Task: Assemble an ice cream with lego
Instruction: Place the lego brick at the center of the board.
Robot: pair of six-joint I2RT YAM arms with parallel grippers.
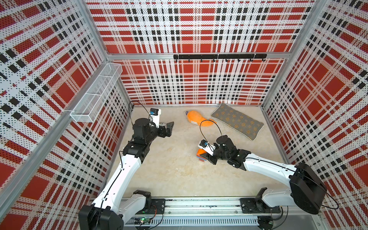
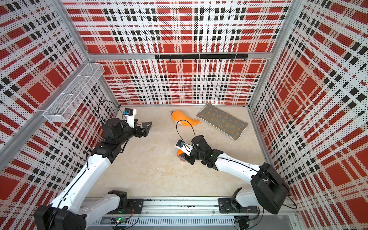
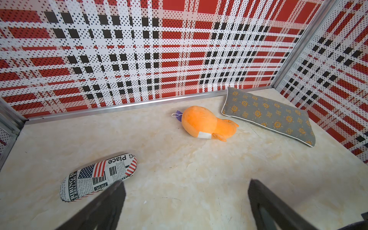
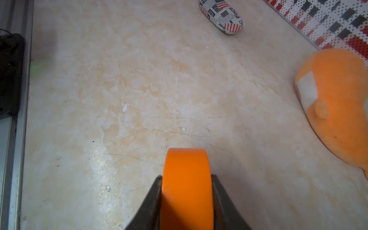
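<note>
The ice cream (image 1: 201, 156) (image 2: 180, 155) is a small lego stack near the table's middle, showing a rounded orange top over red and blue layers in both top views. My right gripper (image 1: 206, 157) (image 2: 184, 157) is shut on it. In the right wrist view the dark fingers (image 4: 153, 199) press both flat sides of the rounded orange piece (image 4: 187, 169), which juts out past the fingertips. The stack's lower part is hidden behind the gripper. My left gripper (image 1: 169, 127) (image 2: 147, 125) (image 3: 186, 182) hangs open and empty at the far left, well away from the stack.
An orange plush whale (image 1: 196, 119) (image 3: 205, 123) (image 4: 338, 99) and a grey patterned cushion (image 1: 237, 121) (image 3: 268, 115) lie at the back. A flag-and-newsprint case (image 3: 99, 177) (image 4: 223, 16) lies by the left gripper. A wire basket (image 1: 95, 93) hangs on the left wall.
</note>
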